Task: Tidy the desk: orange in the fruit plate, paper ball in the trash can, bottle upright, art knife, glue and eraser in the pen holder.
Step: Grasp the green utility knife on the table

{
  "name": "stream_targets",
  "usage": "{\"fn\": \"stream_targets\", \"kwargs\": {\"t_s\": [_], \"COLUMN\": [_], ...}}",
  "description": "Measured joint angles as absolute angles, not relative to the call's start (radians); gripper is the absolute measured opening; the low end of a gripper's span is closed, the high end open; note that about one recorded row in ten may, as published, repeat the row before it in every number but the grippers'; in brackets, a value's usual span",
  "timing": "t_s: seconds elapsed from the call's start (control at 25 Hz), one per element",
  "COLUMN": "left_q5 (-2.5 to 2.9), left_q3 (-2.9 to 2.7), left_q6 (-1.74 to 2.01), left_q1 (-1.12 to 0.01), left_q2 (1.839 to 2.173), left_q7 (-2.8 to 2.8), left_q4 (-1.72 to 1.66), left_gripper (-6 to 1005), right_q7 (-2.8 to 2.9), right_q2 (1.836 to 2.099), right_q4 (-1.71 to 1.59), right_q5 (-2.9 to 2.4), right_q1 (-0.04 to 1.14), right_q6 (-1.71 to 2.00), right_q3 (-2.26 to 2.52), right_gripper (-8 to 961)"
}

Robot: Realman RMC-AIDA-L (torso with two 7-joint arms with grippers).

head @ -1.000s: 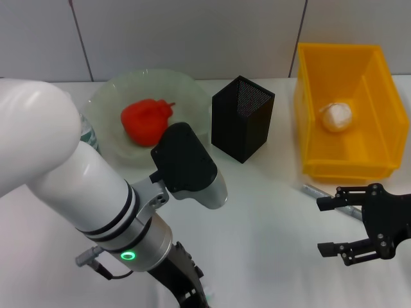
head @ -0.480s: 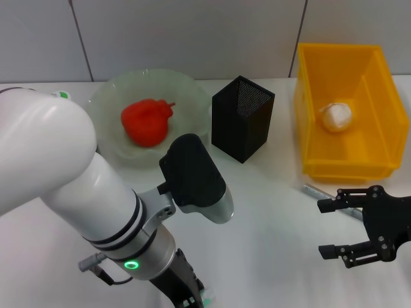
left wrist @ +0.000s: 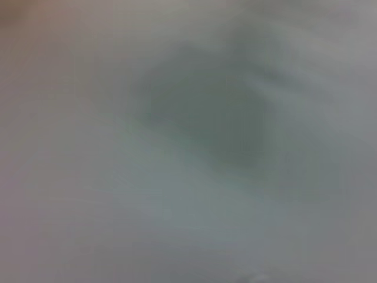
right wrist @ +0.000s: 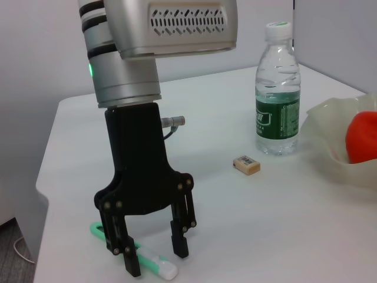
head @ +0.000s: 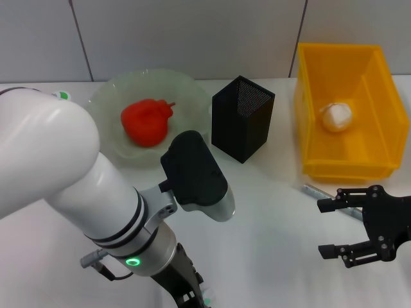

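My left gripper (right wrist: 156,262) stands open at the desk's (head: 270,212) near edge, tips down on either side of the mint-green and white art knife (right wrist: 164,270) lying flat. In the head view this gripper (head: 189,296) is mostly hidden under its own arm. The bottle (right wrist: 277,88) stands upright, with the small tan eraser (right wrist: 246,165) lying beside it. The orange (head: 146,122) rests in the fruit plate (head: 192,96). The paper ball (head: 337,117) lies in the yellow trash can (head: 308,122). The black mesh pen holder (head: 243,119) stands between them. My right gripper (head: 329,226) hovers open at the front right. The glue is out of view.
A thin grey metal rod (head: 321,193) lies on the desk between the trash can and my right gripper. My bulky white left arm (head: 77,186) covers the front left of the desk. A grey wall rises behind the desk.
My left arm has swung slightly right and lowered its gripper toward the desk's near edge. The right gripper has not moved.
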State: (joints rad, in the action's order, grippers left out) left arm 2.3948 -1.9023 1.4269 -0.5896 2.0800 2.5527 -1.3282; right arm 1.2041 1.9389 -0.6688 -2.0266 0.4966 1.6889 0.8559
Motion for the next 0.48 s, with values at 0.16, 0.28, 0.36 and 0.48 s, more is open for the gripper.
{"fn": "stream_targets", "kwargs": {"t_s": [0.16,0.28,0.36,0.48], "left_q5": [2.408,2.413,2.418,2.418], "left_q3": [-1.920,-1.927,-1.952,-1.953], "left_q6": [1.418,1.416,1.404,1.402], "left_q1": [-0.591,-0.592,-0.602,-0.603], "left_q2": [2.080,2.080,2.080,2.080], "left_q7": [2.553,2.553,2.553,2.552], "left_q4": [-1.330,-1.330,-1.322,-1.322], "left_gripper": [587,541,510,464], "right_q7": [1.204,1.204,1.204,1.204], "right_q2": [1.939,1.939,1.939,1.939], "right_q4": [-0.669,-0.669,-0.669,-0.669], "right_q5": [-2.027,-2.027,-2.027,-2.026], "right_q1": [0.496,0.496,0.495,0.494], "right_q6": [1.689,1.689,1.689,1.689], "right_q3": [0.856,0.856,0.856,0.856], "right_gripper": [823,823,823,823]}}
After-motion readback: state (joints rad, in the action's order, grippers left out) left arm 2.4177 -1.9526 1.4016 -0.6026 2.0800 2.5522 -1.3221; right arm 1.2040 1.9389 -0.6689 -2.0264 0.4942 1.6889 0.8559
